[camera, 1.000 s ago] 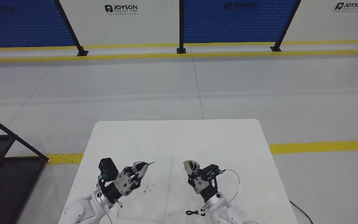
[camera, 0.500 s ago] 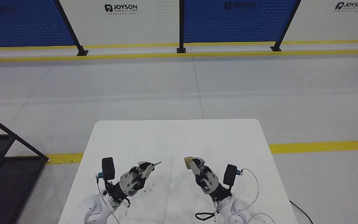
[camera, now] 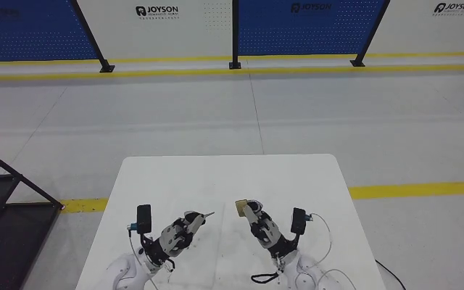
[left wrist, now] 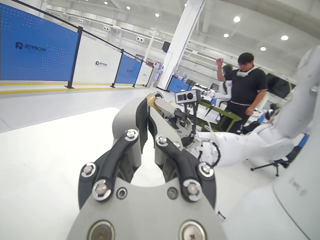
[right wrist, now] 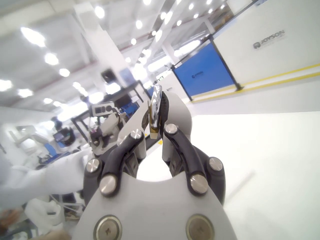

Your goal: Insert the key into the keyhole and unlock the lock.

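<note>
In the top view my left gripper (camera: 196, 219) is shut on a thin silver key (camera: 206, 215) whose tip points right, toward the lock. My right gripper (camera: 246, 212) is shut on a small brass padlock (camera: 241, 206), held above the white table (camera: 217, 174); a small gap separates key tip and lock. In the right wrist view, the padlock (right wrist: 154, 112) stands edge-on between the fingers of the right gripper (right wrist: 158, 106), silver shackle up. The left gripper (left wrist: 147, 111) has its pads pressed together in the left wrist view, with the brass lock (left wrist: 150, 98) just beyond; the key is hidden there.
A black cable loop (camera: 262, 277) lies on the table near its front edge by the right arm. A black frame (camera: 22, 190) stands off the table's left side. The far half of the table is bare white surface.
The right wrist has turned, swinging its camera to the outer side. Key tip and padlock have drawn closer together, the key shifting right and the lock shifting left and slightly away.
</note>
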